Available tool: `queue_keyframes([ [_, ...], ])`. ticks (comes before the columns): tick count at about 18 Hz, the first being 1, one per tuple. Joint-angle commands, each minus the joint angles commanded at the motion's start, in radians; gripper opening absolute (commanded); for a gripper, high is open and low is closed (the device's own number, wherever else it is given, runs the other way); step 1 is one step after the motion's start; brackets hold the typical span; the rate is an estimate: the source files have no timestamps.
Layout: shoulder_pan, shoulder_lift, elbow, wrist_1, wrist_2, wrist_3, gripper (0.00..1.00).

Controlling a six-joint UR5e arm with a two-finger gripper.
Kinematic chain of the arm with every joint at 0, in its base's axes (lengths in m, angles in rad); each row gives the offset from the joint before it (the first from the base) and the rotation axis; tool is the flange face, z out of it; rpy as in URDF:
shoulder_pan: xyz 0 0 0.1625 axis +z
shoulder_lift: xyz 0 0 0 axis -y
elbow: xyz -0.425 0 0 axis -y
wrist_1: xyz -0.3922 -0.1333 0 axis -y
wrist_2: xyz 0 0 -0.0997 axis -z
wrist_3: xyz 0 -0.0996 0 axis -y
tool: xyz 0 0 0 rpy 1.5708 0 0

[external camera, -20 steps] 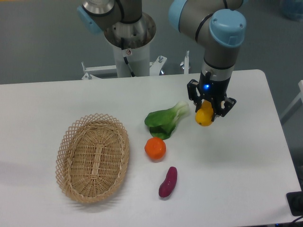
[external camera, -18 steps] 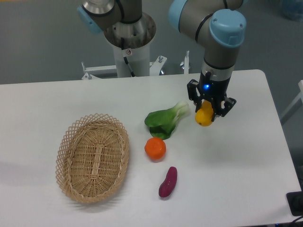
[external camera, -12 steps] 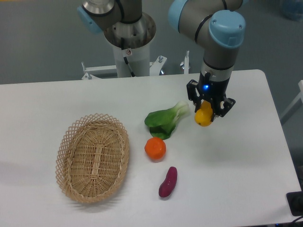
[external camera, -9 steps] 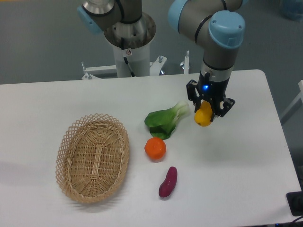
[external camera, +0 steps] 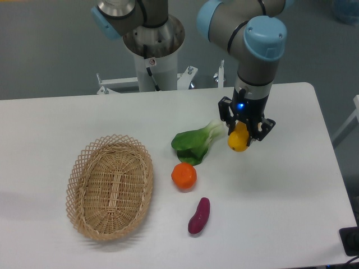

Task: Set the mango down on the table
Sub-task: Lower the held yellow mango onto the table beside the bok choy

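Observation:
The yellow mango hangs between the black fingers of my gripper, which is shut on it. It is held well above the white table, right of the green leafy vegetable. The upper part of the mango is hidden by the fingers. Its lower end does not touch the tabletop.
A bok choy lies just left of the gripper. An orange fruit and a purple sweet potato lie in front of it. An oval wicker basket stands at the left. The arm's base column rises behind the table.
The gripper and the mango in it have shifted slightly to the left, closer to the bok choy. Nothing else moved.

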Motion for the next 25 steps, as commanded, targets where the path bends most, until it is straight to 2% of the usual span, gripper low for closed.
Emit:
queue_keyframes([
  [2, -0.012, -0.026, -0.006, 0.078, 0.003, -0.043, 0.48],
  [5, -0.026, -0.07, -0.02, 0.143, 0.006, -0.058, 0.47],
  [9, -0.057, -0.141, -0.025, 0.27, 0.012, -0.112, 0.47],
  [12, -0.06, -0.173, -0.041, 0.316, 0.101, -0.103, 0.45],
  [14, -0.089, -0.206, -0.04, 0.358, 0.11, -0.117, 0.45],
  [17, -0.094, -0.207, -0.092, 0.376, 0.112, -0.117, 0.45],
  [25, -0.094, -0.207, -0.134, 0.375, 0.113, -0.112, 0.46],
])
